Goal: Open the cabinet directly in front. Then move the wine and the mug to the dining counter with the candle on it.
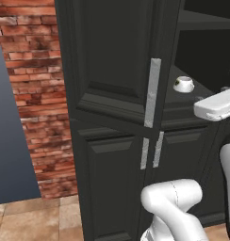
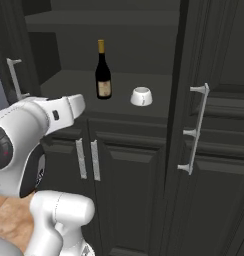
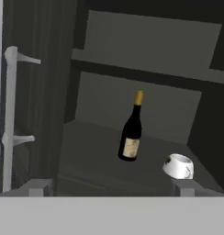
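The tall black cabinet (image 2: 134,150) stands straight ahead with both upper doors swung open. On its lower open shelf the dark wine bottle (image 2: 103,71) (image 3: 131,131) stands upright, gold neck up. Just to the bottle's right sits the small white mug (image 2: 141,96) (image 1: 184,84) (image 3: 178,166). My gripper (image 3: 113,188) is open and holds nothing. It hovers in front of the shelf edge, short of both objects, with the bottle roughly centred between its fingers (image 3: 40,187) and the mug near the right one. The dining counter and candle are out of view.
The left open door (image 1: 112,56) with its silver bar handle (image 1: 153,92) juts toward me, as does the right open door (image 2: 219,125) with its handle (image 2: 196,130). An upper shelf (image 3: 146,73) sits above the bottle. A brick wall (image 1: 36,94) stands at the left.
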